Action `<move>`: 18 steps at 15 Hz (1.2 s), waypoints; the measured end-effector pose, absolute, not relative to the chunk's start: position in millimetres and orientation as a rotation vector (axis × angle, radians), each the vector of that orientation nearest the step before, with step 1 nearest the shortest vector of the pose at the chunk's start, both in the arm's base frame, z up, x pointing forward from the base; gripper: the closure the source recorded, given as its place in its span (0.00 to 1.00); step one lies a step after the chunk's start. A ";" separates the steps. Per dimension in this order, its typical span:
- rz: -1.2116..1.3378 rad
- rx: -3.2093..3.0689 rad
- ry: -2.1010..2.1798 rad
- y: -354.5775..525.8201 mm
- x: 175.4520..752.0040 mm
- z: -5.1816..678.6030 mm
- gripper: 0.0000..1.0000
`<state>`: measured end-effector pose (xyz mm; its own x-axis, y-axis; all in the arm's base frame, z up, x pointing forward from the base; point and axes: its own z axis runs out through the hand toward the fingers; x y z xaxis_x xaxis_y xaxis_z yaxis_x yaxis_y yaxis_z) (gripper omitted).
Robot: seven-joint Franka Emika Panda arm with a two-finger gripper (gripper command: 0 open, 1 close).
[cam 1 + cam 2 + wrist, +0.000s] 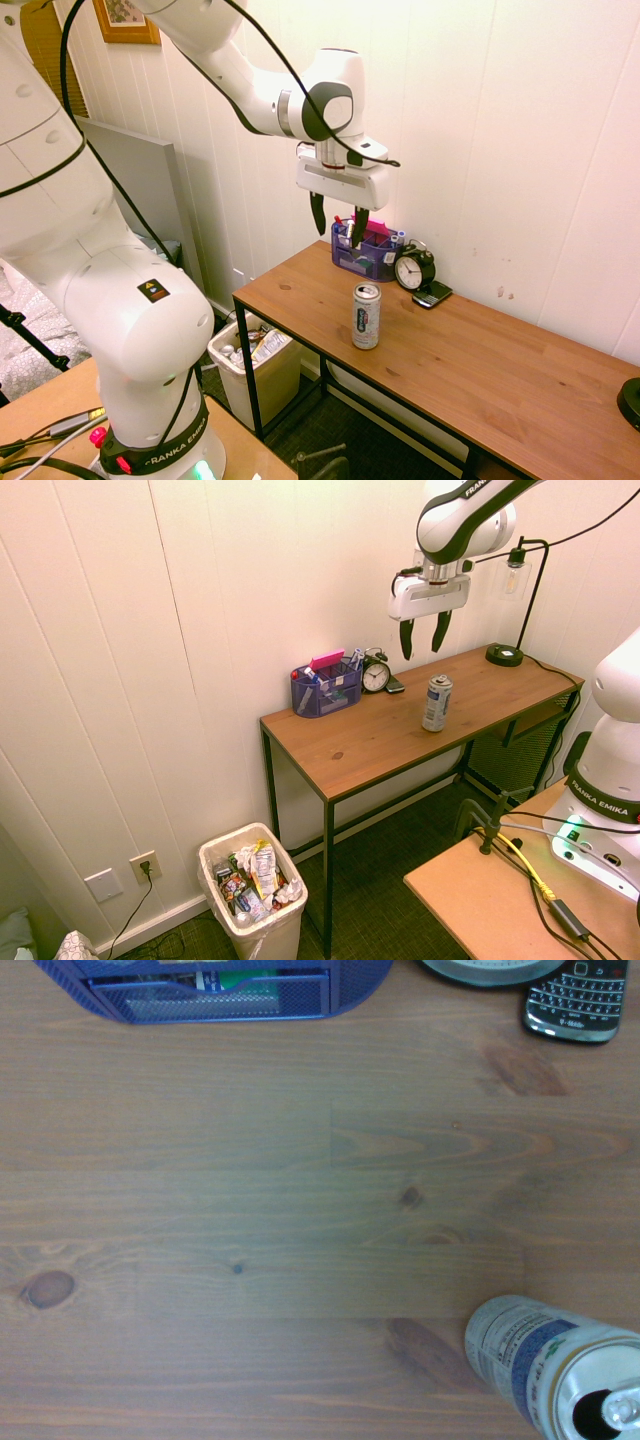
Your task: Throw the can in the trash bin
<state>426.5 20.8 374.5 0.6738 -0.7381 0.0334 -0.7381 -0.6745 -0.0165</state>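
The slim silver can (366,315) stands upright near the front edge of the wooden table (480,370), also seen as the can (436,702) and, from above, the can (555,1365). My gripper (338,220) hangs open well above the table, higher than the can and slightly behind it, nothing between its fingers; the gripper (421,638) shows the same. The cream-white trash bin (258,372) stands on the floor beside the table's left end, holding rubbish; the trash bin (253,892) shows its clear liner.
At the table's back by the wall stand a blue mesh organizer (365,250), a black alarm clock (413,268) and a phone (432,294). A black lamp base (504,655) sits at the far end. White panelled wall lies behind.
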 end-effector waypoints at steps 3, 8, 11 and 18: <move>-0.071 -2.849 1.300 12.2 426.3 371.5 0.00; -0.080 -2.797 1.437 -28.1 418.4 359.0 0.00; -0.040 -2.782 1.488 -54.4 408.4 346.9 0.00; 0.096 -2.776 1.455 -58.2 413.0 289.0 0.00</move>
<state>413.0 -58.2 289.0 0.5678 -0.8212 -0.0570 -0.8216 -0.5696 0.0231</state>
